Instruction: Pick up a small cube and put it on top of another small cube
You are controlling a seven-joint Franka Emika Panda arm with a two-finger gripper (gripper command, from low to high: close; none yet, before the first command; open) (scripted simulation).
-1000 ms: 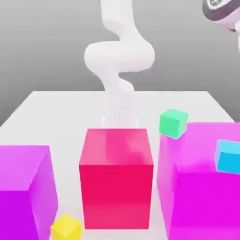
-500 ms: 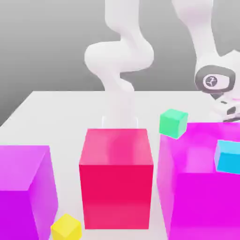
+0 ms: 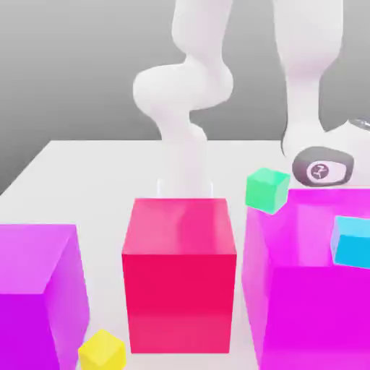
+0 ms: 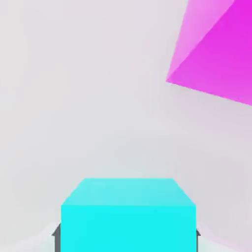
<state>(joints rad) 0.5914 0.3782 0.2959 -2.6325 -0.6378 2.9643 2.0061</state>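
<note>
The gripper (image 4: 126, 236) is squeezed shut on a small blue cube (image 4: 128, 214). In the hand view the blue cube sits right between the two dark fingers (image 4: 55, 236), one on each side, and it is as close to the hand as it can be. It looks like the cube is now caught — the pick-up part seems done or almost done.

In the exterior view the white arm (image 3: 307, 72) reaches down behind the big pink block (image 3: 311, 289) on the exterior view's right. Another small blue cube (image 3: 352, 242) sits on top of that pink block.

The next job is to find another small cube to put this one on. The small green cube (image 3: 267, 190) is the near one. It sits just beside the arm's wrist, toward the exterior view's left. The small yellow cube (image 3: 101, 350) is far off, down by the red block (image 3: 179, 274) and the other pink block (image 3: 36, 289).

So the move ahead is likely up first, then sideways over to the green cube — the blue one must clear its top before it comes down. All the blocks stand on the pale counter (image 3: 94, 173).
</note>
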